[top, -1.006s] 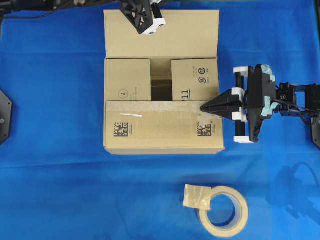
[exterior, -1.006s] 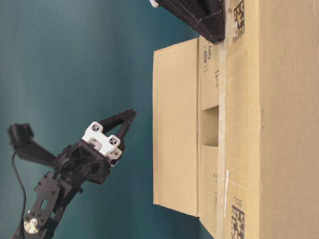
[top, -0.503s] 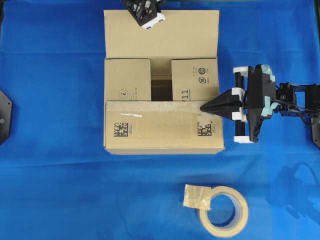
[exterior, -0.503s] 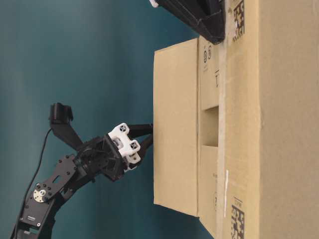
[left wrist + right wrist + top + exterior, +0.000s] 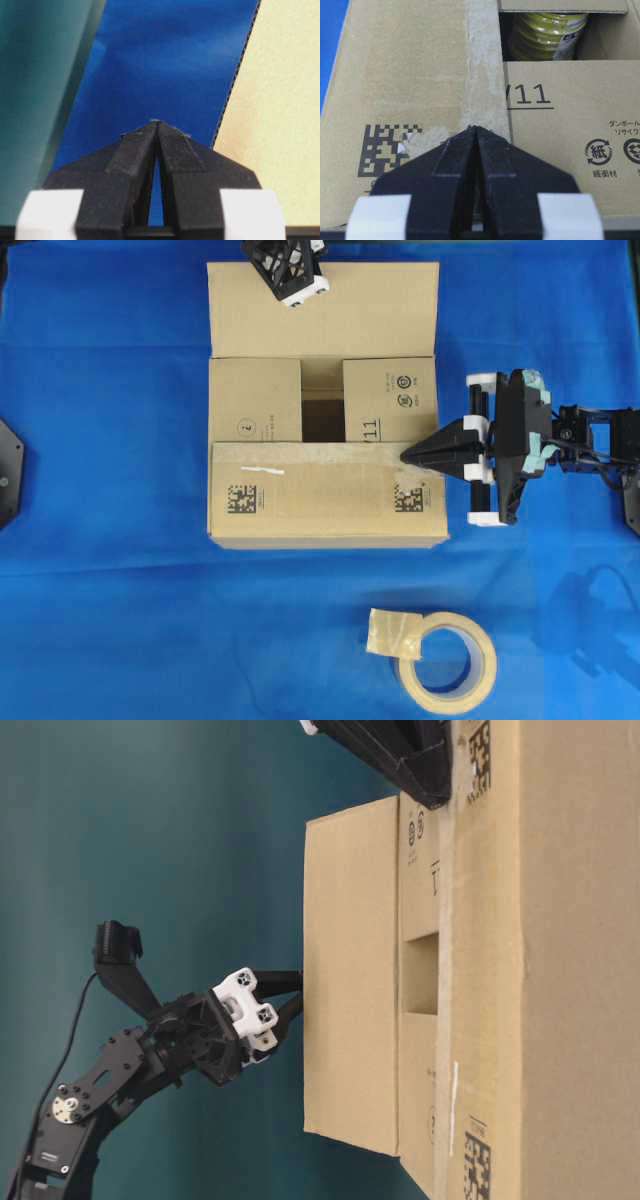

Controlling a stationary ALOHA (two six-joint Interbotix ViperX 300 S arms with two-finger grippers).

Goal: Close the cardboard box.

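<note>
Overhead view gives me the cardboard box point(image 5: 323, 400) sitting in the upper middle of the blue-covered desk point(image 5: 110, 620), a little left of centre. Both short flaps are folded in, with a dark gap between them. The near long flap, with its old tape strip point(image 5: 310, 453) and two QR codes, lies flat over them. The far long flap point(image 5: 323, 308) is not down yet.

My left gripper point(image 5: 292, 282) is at the far flap's outer face, jaws clenched together with nothing between them; from table level its tips point(image 5: 292, 995) appear to touch that flap, which leans well outward, away from the box. My right gripper point(image 5: 412, 454) comes in from the right, jaws also pinched together and empty, tips resting at the right end of the tape strip on the near flap. Through the gap, the right wrist camera picks up a yellow roll point(image 5: 547, 29) inside the box.

A beige tape roll point(image 5: 445, 660) lies on the desk in front of the box, well apart from it.
</note>
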